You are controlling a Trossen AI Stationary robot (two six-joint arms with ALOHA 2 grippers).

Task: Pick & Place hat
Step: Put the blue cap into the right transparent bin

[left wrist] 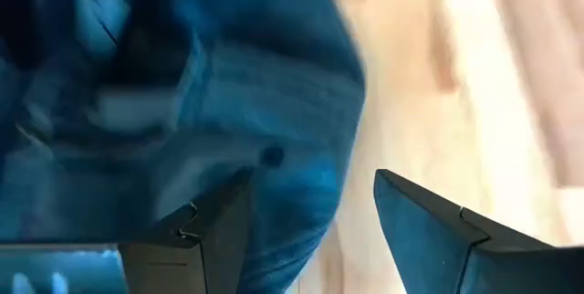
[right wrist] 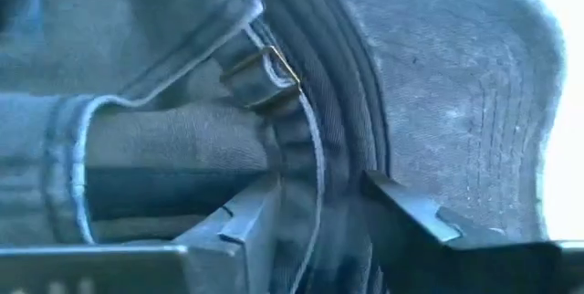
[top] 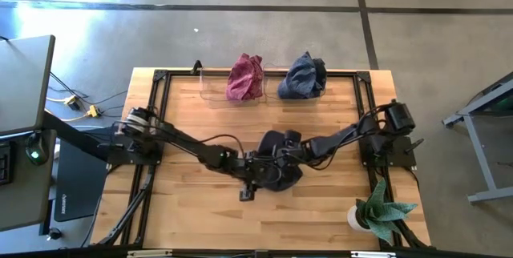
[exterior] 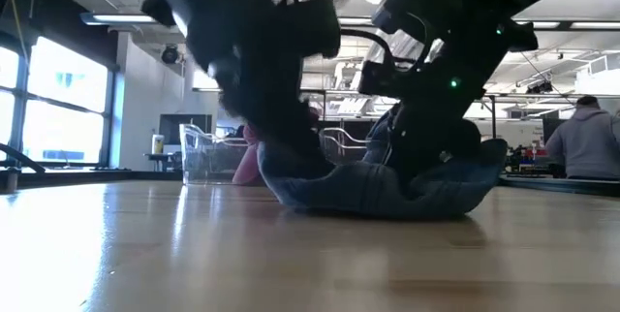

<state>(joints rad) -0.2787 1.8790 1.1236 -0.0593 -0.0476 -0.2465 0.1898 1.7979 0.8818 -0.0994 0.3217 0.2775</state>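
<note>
Denim hat (top: 282,171) on table, both end effectors spread, right end effector (right wrist: 319,207) straddling its band

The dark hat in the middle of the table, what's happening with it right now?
Both arms are bent over the dark hat, which lies on the wooden table. The left end effector is open at the hat's edge, one finger on the fabric and one over bare wood. The right end effector straddles a fold near the hat's strap buckle. A red hat and a blue hat sit at the table's far edge.
</note>
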